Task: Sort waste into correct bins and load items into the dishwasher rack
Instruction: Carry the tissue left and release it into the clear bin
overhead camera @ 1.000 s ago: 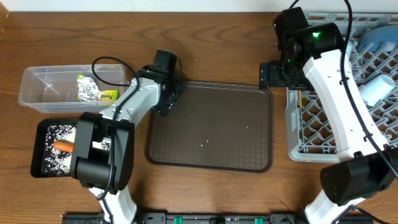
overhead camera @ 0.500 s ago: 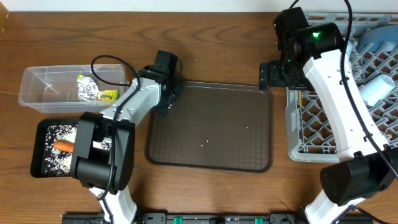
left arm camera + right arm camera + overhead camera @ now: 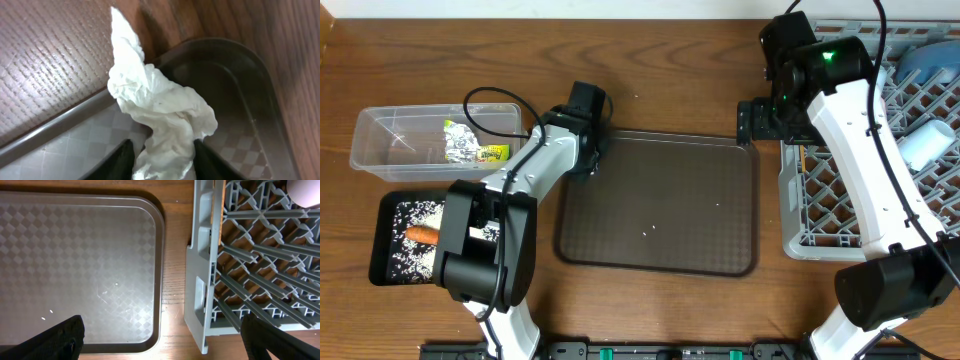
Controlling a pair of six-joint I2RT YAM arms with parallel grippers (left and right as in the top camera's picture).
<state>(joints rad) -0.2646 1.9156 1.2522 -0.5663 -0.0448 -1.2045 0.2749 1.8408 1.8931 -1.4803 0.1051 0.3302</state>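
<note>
The crumpled white paper [image 3: 160, 105] lies in the far left corner of the dark brown serving tray [image 3: 660, 210], reaching over its rim. My left gripper [image 3: 162, 145] is closing on the paper, one dark finger at each side. From overhead the left gripper [image 3: 592, 160] hides the paper. My right gripper [image 3: 161, 330] is open and holds nothing, hovering over the gap between the serving tray [image 3: 75, 255] and the grey dishwasher rack [image 3: 205, 280]. In the overhead view the right gripper [image 3: 767, 122] sits by the rack's [image 3: 790, 200] left wall.
A clear tub [image 3: 380, 140] at the left holds the yellow-green wrapper [image 3: 470, 148]. Below it, the black tray [image 3: 385, 240] holds rice [image 3: 405, 258] and the carrot [image 3: 422, 235]. A greyish blue bowl [image 3: 930, 65] and a pale cup [image 3: 928, 145] sit in the rack.
The left gripper's jaws are closing in on the white paper at the tray corner. Neither arm has shifted noticeably, and the right gripper stays open.
</note>
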